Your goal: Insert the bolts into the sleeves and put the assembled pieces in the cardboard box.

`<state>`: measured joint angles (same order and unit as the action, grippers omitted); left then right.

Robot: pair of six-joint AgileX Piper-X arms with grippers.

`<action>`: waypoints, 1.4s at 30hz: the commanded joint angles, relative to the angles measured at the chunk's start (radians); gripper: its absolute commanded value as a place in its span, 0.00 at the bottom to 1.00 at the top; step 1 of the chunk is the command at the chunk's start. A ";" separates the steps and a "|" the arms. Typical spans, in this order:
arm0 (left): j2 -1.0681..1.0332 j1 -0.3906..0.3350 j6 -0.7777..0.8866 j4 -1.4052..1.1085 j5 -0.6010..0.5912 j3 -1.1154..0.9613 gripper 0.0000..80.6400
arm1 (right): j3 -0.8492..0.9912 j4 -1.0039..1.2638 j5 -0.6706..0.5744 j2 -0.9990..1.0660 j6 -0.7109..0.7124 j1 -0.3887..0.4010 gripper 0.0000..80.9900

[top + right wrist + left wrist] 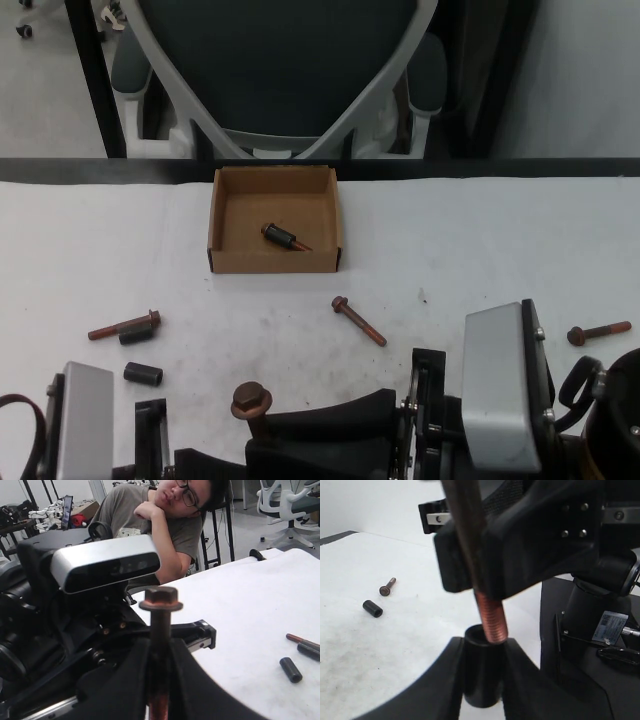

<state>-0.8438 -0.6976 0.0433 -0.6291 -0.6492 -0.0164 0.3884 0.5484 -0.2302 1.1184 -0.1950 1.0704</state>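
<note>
My left gripper (482, 685) is shut on a black sleeve (481, 672), held upright. My right gripper (160, 680) is shut on a copper bolt (160, 600), head up, also seen at the front of the bench as the bolt (251, 402). The bolt's threaded tip (492, 625) sits at the sleeve's mouth, slightly tilted. The cardboard box (225, 205) stands at the back centre with one assembled piece (284, 237) inside. Loose bolts lie on the cloth: a left bolt (124, 326) beside a sleeve (135, 338), a middle bolt (358, 320) and a right bolt (598, 331).
Another loose sleeve (143, 374) lies front left, the same sleeve (290, 669) as in the right wrist view. A bolt (387, 586) and a sleeve (372, 608) lie on the cloth beyond my left gripper. An office chair (280, 60) stands behind the bench.
</note>
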 commanded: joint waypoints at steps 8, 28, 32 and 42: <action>-0.001 -0.002 0.063 -0.050 -0.057 -0.012 0.01 | 0.011 -0.001 0.000 0.000 0.021 -0.003 0.00; -0.001 0.001 -0.125 -0.008 0.050 0.000 0.01 | 0.014 -0.043 0.000 0.000 0.075 -0.005 0.00; -0.001 0.001 -0.218 -0.038 0.150 0.016 0.01 | 0.029 -0.043 0.008 0.000 0.137 -0.005 0.00; -0.001 0.001 -0.162 -0.136 0.057 0.016 0.01 | 0.031 -0.064 0.061 0.000 0.228 -0.007 0.00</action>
<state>-0.8462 -0.6976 -0.1451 -0.7307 -0.5192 0.0128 0.4077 0.4928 -0.1857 1.1184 0.0187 1.0677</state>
